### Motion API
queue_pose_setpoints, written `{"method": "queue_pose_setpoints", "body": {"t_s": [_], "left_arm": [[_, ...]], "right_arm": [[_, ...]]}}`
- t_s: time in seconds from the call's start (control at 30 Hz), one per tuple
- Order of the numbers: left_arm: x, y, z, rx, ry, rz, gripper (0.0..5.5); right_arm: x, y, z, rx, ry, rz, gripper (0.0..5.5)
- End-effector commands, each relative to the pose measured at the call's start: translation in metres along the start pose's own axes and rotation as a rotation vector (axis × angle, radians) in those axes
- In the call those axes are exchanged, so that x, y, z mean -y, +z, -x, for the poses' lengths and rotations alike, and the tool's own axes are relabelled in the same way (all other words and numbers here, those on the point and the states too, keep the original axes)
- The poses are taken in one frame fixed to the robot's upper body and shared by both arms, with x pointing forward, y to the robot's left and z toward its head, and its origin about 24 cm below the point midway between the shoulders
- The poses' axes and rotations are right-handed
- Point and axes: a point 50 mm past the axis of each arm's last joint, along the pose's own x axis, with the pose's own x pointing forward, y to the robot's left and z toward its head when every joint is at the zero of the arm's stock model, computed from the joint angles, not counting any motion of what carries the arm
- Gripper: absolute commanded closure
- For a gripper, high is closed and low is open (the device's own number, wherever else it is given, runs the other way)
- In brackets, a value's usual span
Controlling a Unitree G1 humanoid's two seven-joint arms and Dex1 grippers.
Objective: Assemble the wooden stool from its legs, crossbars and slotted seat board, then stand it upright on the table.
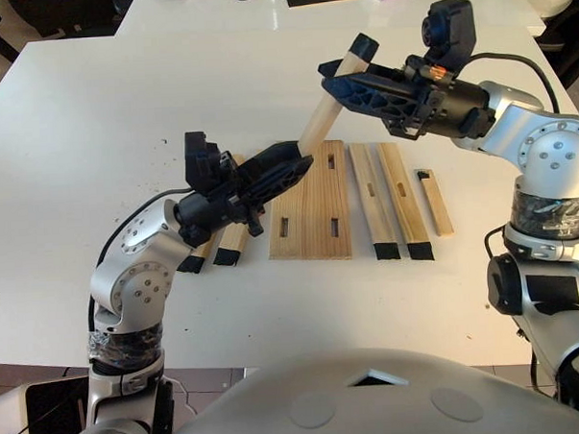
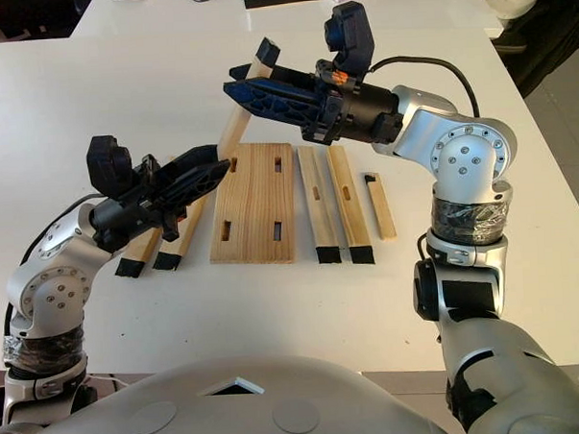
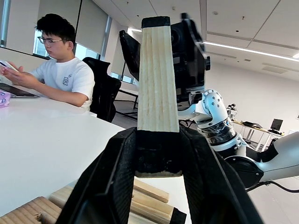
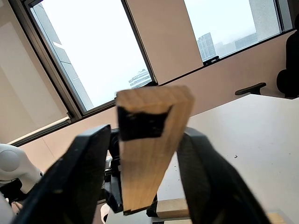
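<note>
We clamp one crossbar aloft in left gripper as right gripper closes on it; beneath them the seat board and legs lie unjoined, assembly barely begun.

A white bench spans the middle of the left eye view, and a second white table abuts it along the upper edge. Grey floor shows at the right eye view's right edge. Large windows give daylight, with a tan wall panel between them. Strip lights cross the white ceiling. A black chair stands at the table.
</note>
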Motion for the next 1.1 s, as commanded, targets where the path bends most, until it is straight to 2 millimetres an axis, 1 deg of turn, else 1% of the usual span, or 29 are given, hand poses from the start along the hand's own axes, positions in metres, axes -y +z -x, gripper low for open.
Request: {"method": "queue_pose_setpoints", "body": {"t_s": [0.03,0.07,0.1,0.3,0.4,0.43,0.47,0.5,0.73,0.77,0.83,0.9,0.97,1.03,1.1], "left_arm": [[0.002,0.001,0.000,-0.019,-0.014,0.005,4.17],[0.002,0.001,0.000,-0.016,-0.011,0.005,4.17],[0.001,0.002,0.000,-0.013,-0.008,0.005,4.17],[-0.003,0.004,0.002,0.002,0.009,0.007,4.17],[-0.011,0.003,0.002,0.006,0.097,0.002,4.17],[-0.014,0.002,0.002,0.011,0.114,0.012,3.81],[-0.015,0.002,0.003,0.014,0.127,0.019,3.75],[-0.016,0.002,0.003,0.019,0.135,0.032,3.46],[-0.025,0.001,0.005,0.018,0.200,0.040,2.40],[-0.026,0.001,0.006,0.017,0.213,0.036,2.25],[-0.030,0.001,0.009,0.017,0.246,0.021,2.22],[-0.043,0.004,0.019,0.038,0.341,0.005,2.22],[-0.061,0.011,0.032,0.107,0.502,-0.005,2.22],[-0.080,0.017,0.042,0.200,0.686,0.001,2.22],[-0.095,0.016,0.048,0.288,0.860,0.030,2.22]], "right_arm": [[-0.004,-0.003,-0.002,-0.004,0.007,-0.003,3.94],[-0.004,-0.003,-0.001,-0.004,0.007,-0.006,4.10],[-0.004,-0.004,-0.001,-0.005,0.007,-0.010,4.13],[-0.005,-0.007,0.003,0.000,0.001,-0.011,4.13],[-0.004,-0.007,0.003,0.008,-0.007,0.007,4.13],[-0.003,-0.007,0.003,0.009,-0.017,0.017,4.13],[-0.003,-0.006,0.004,0.009,-0.028,0.026,4.13],[-0.002,-0.006,0.005,0.008,-0.041,0.035,4.16],[0.008,-0.002,0.014,-0.015,-0.122,0.121,4.16],[0.009,-0.001,0.015,-0.017,-0.134,0.135,4.16],[0.014,0.001,0.018,-0.028,-0.174,0.176,4.16],[0.023,0.003,0.029,-0.088,-0.256,0.275,4.16],[0.033,-0.003,0.045,-0.204,-0.337,0.397,4.16],[0.039,-0.009,0.058,-0.275,-0.374,0.443,4.16],[0.040,-0.018,0.065,-0.324,-0.377,0.467,4.16]]}}
